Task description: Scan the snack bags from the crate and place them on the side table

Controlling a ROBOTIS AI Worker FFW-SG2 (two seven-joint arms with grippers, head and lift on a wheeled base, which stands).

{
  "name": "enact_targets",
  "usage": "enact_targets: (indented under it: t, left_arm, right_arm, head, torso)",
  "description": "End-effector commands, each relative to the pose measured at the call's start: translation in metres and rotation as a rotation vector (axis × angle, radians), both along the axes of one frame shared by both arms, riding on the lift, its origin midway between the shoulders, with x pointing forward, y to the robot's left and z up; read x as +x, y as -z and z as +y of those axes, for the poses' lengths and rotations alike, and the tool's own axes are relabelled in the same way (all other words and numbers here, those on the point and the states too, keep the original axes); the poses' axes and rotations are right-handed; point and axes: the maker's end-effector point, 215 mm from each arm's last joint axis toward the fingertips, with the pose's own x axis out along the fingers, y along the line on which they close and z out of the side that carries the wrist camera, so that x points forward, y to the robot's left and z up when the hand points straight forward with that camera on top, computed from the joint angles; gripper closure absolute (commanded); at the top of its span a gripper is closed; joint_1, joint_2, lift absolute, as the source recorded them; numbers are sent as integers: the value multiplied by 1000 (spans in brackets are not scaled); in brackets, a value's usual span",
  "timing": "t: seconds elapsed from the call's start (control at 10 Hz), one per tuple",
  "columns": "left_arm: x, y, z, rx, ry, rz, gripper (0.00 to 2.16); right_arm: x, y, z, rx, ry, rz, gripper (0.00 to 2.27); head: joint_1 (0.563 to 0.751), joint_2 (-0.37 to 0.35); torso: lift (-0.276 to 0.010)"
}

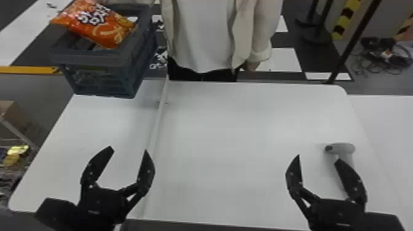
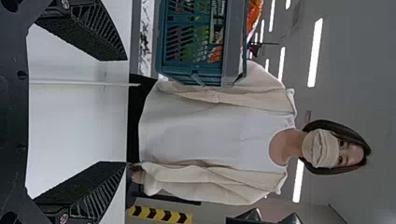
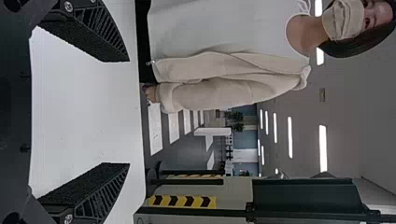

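Currently holding left hand and right hand spread apart over the white tabletop, the right near the scanner. Showing the orange bag held by the person over the crate at the tabletop's far left.

"What do the arms look like?"
"Black, both of them; the left arm and the right arm have plain, blocky casings."
"And the left gripper?"
"Black as well; slim links join its body to tapering, pointed fingers; small pale screws dot the joints, with a short pale marking on the body; the right gripper matches it."
"Any texture close up?"
"Yes; the left wrist view shows rough, grainy pads and ribbed finger sides; there's a dark base plate too, with small round holes."
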Motion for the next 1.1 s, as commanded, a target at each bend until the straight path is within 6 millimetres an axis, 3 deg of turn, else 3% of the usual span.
enact_targets:
  t: [0.0,1.0]
  left_arm:
    - [1,3,-1,-4,1,11,76]
    - [2,-1,-2,-5,2,4,80]
  right_arm:
    - [0,0,1,1,-1,1,80]
    - [-2,-2,1,3,-3,-2,80]
  head:
    - [695,38]
    - [695,37]
  torso:
    - [-50]
    - [-50]
